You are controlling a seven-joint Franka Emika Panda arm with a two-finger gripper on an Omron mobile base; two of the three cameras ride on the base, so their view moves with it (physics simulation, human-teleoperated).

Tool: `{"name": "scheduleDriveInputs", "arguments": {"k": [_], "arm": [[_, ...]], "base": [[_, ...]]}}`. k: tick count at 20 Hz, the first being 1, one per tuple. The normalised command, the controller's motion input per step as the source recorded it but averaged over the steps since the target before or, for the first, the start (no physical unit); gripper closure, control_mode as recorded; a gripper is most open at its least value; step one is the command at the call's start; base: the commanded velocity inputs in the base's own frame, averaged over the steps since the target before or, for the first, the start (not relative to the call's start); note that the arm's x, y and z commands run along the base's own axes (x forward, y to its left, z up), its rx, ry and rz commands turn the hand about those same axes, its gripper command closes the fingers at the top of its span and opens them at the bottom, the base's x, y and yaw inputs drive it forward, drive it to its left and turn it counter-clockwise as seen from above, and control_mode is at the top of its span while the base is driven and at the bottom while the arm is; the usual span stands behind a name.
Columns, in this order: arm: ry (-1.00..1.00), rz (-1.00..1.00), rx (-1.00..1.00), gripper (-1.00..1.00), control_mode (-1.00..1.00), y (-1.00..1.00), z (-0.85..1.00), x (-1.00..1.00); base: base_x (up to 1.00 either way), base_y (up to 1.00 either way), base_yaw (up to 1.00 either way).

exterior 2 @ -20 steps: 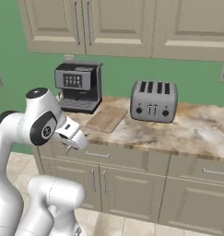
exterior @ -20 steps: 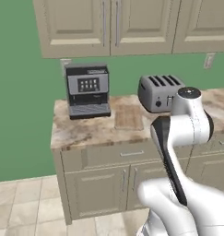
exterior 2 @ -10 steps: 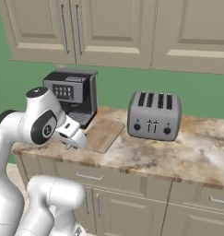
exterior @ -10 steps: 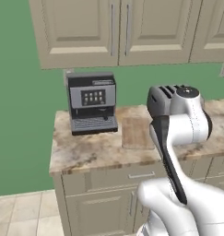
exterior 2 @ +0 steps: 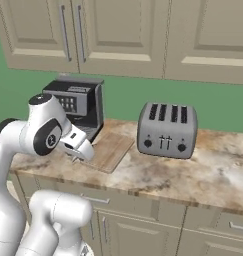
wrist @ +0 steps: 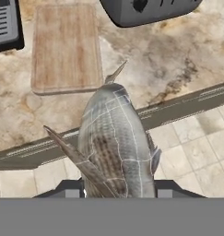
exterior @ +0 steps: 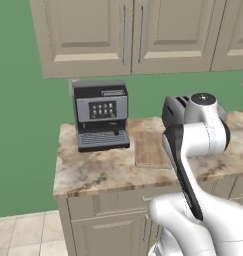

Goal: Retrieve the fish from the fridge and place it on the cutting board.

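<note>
On the left of the bench [exterior: 93, 172] the black coffee machine [exterior: 100, 116] is standing against the green wall, and just to its right the cutting board [exterior: 149, 148] is lying flat and bare, with the grey toaster [exterior 2: 167, 130] sitting further right again. The tool [exterior 2: 79, 146] is hanging in front of the bench edge, just short of the board's near corner, and in the hand view it is gripping the fish [wrist: 115, 147], which is pointing its tail towards the board with the floor tiles showing beneath it. So the fish is not yet over the board; it is hovering over the bench's front edge and the floor. The main risk from here is a release too early: if the tool is opening before the fish is clear of the edge, the fish is likely falling to the floor or catching on the bench lip. A second risk is overshoot to the left, where the coffee machine is standing close beside the board, so a wide swing could be knocking the fish or the arm against it. The fish also looks smooth and tapered, so it may be slipping in the grip if the arm is moving abruptly.
</note>
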Motion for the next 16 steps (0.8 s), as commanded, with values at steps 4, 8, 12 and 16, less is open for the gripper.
{"name": "scheduleDriveInputs", "arguments": {"k": [4,8,12,16], "arm": [[0.00,0.00,0.00,1.00,1.00,0.00,0.00,0.00],[0.00,0.00,0.00,1.00,1.00,0.00,0.00,0.00],[0.00,0.00,0.00,1.00,-1.00,0.00,-0.03,0.13],[0.00,0.01,0.00,1.00,-1.00,0.00,-0.12,0.56]], "base": [[0.49,0.00,0.02],[0.33,0.00,0.00],[0.33,0.00,0.00],[0.00,0.00,0.00]]}}
